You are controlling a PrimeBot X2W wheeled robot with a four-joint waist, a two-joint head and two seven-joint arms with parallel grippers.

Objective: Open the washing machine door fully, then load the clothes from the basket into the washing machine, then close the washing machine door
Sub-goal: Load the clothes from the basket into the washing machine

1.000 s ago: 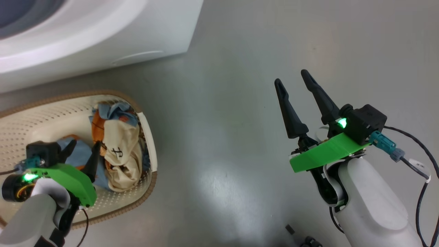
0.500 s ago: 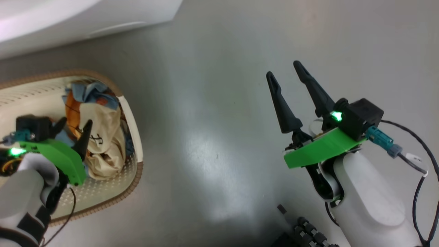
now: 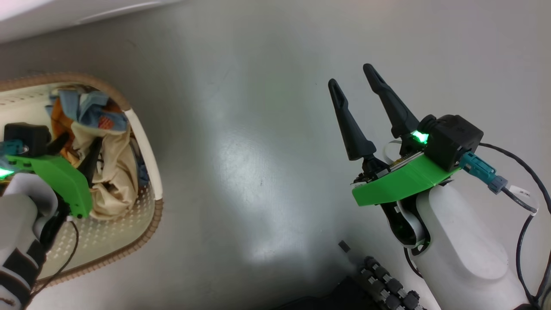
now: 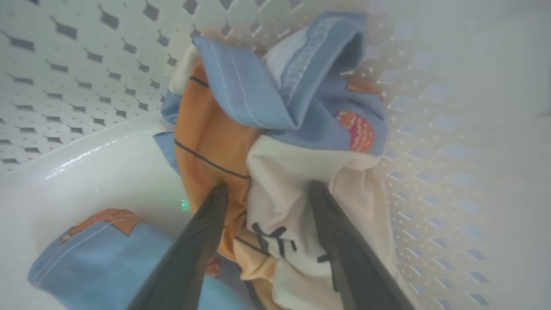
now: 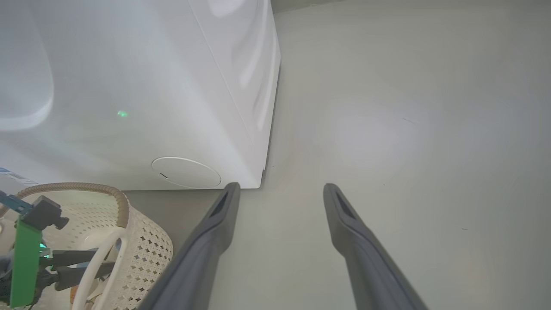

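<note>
The left hand (image 3: 82, 142) (image 4: 267, 187) is reaching down into the basket (image 3: 157, 215), which is sitting on the grey floor (image 3: 258, 129) just in front of the washing machine (image 5: 150, 86). Its two dark fingers (image 4: 202, 232) are standing spread apart, as widely as the other hand's, and are pressing into the clothes (image 4: 258, 107). A fold of the cream garment with dark marks is bulging up between them and is not being pinched, so this hand is released rather than clenched. The clothes are lying bunched against the basket's right end wall. A light blue piece with orange print is sitting on top, an orange piece is lying beside the cream one, and another blue piece is lying lower on the basket's floor by the left finger. The right hand (image 3: 351, 75) (image 5: 280, 186) is hanging over bare floor well apart from the basket, with its fingers parted and grasping nothing. In the right wrist view, that hand is pointing toward the lower front corner of the washing machine, where the round flap (image 5: 186, 172) is showing just above the basket's brown rim.
</note>
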